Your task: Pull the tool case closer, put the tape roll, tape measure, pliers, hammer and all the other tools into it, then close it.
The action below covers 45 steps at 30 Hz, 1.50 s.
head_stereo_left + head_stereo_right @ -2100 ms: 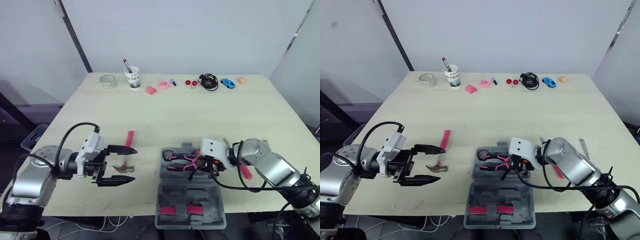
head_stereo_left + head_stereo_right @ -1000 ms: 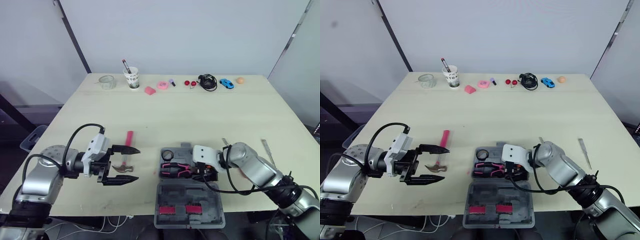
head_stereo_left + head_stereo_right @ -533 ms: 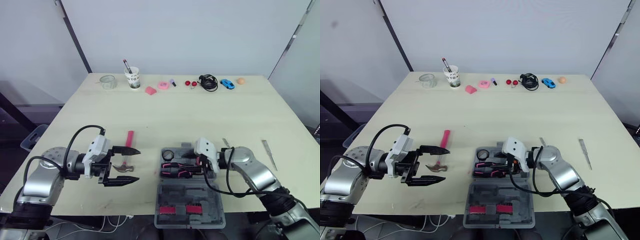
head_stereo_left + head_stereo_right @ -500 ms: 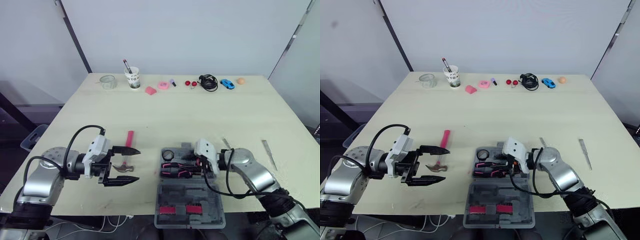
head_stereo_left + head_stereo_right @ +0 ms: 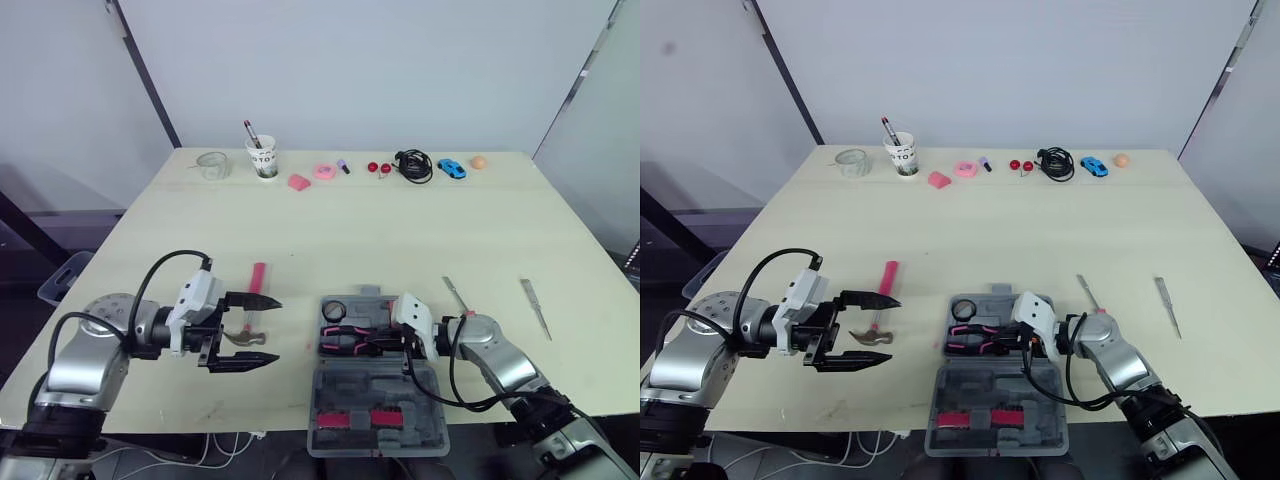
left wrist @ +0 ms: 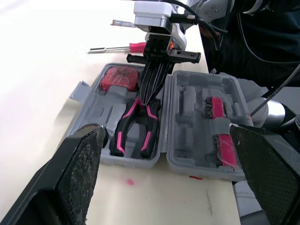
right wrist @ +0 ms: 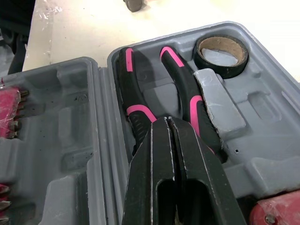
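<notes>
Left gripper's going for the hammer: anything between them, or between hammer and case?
Nothing visible between the open left gripper and the hammer, nor on the table up to the tool case. Inside the case, the shut right gripper sits over the pliers.

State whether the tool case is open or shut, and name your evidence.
Open. The tool case has its lid folded back flat, moulded inside facing up, and the pliers and tape roll lie exposed in the other half.

A pale wooden table stands before a plain white wall with 2 dark slanted bars.
</notes>
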Motion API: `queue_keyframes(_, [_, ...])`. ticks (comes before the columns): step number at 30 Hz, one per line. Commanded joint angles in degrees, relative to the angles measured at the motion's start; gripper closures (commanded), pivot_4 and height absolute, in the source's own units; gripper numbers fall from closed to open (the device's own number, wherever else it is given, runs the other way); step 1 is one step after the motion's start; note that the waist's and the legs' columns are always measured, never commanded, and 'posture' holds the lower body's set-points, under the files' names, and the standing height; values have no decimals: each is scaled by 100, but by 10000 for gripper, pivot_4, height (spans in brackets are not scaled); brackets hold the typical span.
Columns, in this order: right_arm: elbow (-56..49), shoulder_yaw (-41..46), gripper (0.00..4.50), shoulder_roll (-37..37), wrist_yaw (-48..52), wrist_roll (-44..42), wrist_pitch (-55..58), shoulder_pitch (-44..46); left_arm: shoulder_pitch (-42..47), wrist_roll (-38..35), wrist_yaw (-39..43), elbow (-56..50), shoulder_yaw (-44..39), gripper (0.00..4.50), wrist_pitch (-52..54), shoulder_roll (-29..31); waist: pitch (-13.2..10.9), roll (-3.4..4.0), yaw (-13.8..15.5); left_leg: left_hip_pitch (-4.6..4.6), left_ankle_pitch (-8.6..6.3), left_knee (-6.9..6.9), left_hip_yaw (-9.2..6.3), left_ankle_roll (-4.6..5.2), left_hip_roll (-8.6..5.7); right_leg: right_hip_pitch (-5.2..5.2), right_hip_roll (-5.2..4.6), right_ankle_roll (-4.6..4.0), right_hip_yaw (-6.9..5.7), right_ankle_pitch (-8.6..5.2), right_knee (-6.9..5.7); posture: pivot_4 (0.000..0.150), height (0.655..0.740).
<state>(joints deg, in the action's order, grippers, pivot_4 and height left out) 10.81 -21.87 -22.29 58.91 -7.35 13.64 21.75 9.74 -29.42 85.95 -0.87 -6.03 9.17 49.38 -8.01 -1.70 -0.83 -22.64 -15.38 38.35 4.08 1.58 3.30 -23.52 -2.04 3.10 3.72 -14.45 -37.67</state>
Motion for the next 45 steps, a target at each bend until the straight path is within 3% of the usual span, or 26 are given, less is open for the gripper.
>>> queue_keyframes(1, [484, -421, 44758, -303, 101, 555, 264, -91, 28, -28, 34, -119, -13, 0, -70, 16, 2, -1, 10, 0, 0, 0, 0, 0, 0, 0, 0, 0, 0, 0, 1, 1500, 7400])
queue_keyframes(12, [1279, -723, 44758, -285, -249, 1016, 52, -38, -123, -70, 45, -217, -77, 0, -10, 80, 94, -20, 17, 29, 0, -1, 0, 0, 0, 17, -2, -4, 0, -3, 0, 1500, 7400])
queue_keyframes(15, [1419, -781, 44758, -263, -353, 1076, -20, -32, -154, -81, 42, -223, -108, 0, 6, 105, 97, -18, 16, 90, -2, -4, 2, -1, 1, 78, -5, -6, 1, -6, 12, 1500, 7400])
queue_keyframes(25, [1435, -799, 44758, -341, -513, 1285, -248, -78, -150, -15, -109, -195, -11, 0, 1, -44, 138, -15, 14, 95, -2, -5, 2, -1, 1, 83, -9, -8, 0, -6, 11, 1500, 7400])
queue_keyframes(36, [-613, 617, 44758, -59, -943, 32, -491, -566, -512, 37, -599, -332, -129, 0, -39, -214, 69, 13, 14, 62, -2, -4, 0, -1, -3, 68, -25, -6, -1, -5, 27, 1500, 7400])
queue_keyframes(41, [-1368, 1219, 44758, -107, -1078, -452, -457, -885, -757, -62, -1061, -510, -269, 0, 70, -361, 52, 16, -9, -7, -1, -3, 3, -1, -2, -11, -19, -4, 1, -3, 4, 1500, 7400])
queue_keyframes(45, [-1778, 1680, 44758, -250, -1268, -615, -389, -1171, -1035, -97, -1491, -647, -441, 0, 156, -474, 50, 16, 2, -9, -1, -10, 0, -1, 0, -12, -11, -4, -2, -3, 6, 1500, 7400])
